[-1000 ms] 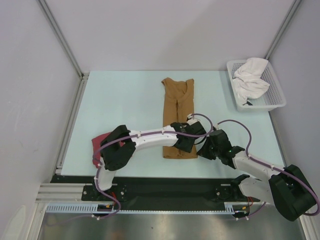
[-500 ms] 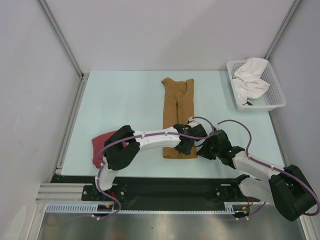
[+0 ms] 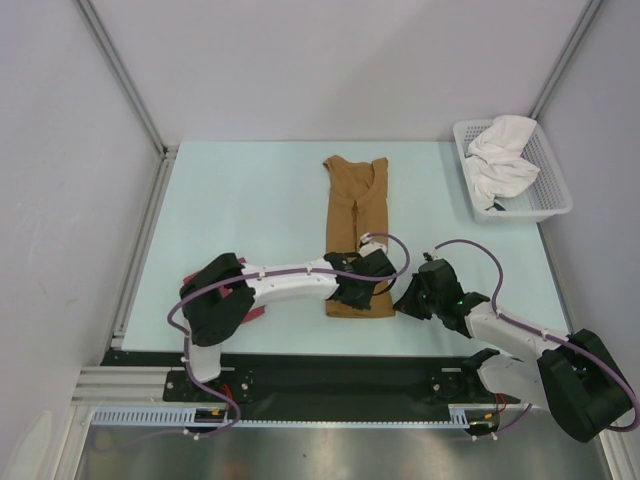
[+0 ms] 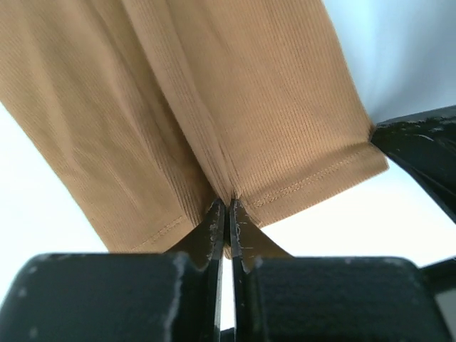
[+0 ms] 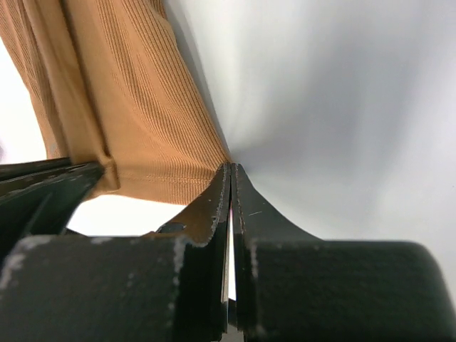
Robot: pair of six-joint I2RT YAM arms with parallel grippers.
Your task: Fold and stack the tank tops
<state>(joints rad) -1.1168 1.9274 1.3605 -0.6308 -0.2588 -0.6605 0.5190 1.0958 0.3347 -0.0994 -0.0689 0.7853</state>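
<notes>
At the near edge the two arm bases sit bolted side by side, and both arms lean in low toward the near end of the tan-brown tank top (image 3: 358, 215). The left arm rises from its base at the near left, bends at a bulky black elbow, and runs its white forearm rightward, almost level with the table (image 3: 250, 200). It ends at the left gripper (image 3: 350, 298) on the middle of the garment's near hem. The left wrist view shows this gripper's fingers pressed together, with the hem's central crease pinched between their tips. The right arm comes from the near right, its forearm slanting left and far so that the right gripper (image 3: 401, 303) meets the hem's near right corner. Its fingers are squeezed flat against each other with their tips at that corner, but I cannot tell whether any cloth is caught between them. The tan-brown top lies flat in a narrow strip along the middle of the table, hem near and scooped neck far. A sliver of the dark red tank top (image 3: 251, 308) shows at the near left, mostly covered by the left arm's elbow. At the far right corner stands a white mesh basket (image 3: 560, 190) holding crumpled white cloth (image 3: 502, 160).
</notes>
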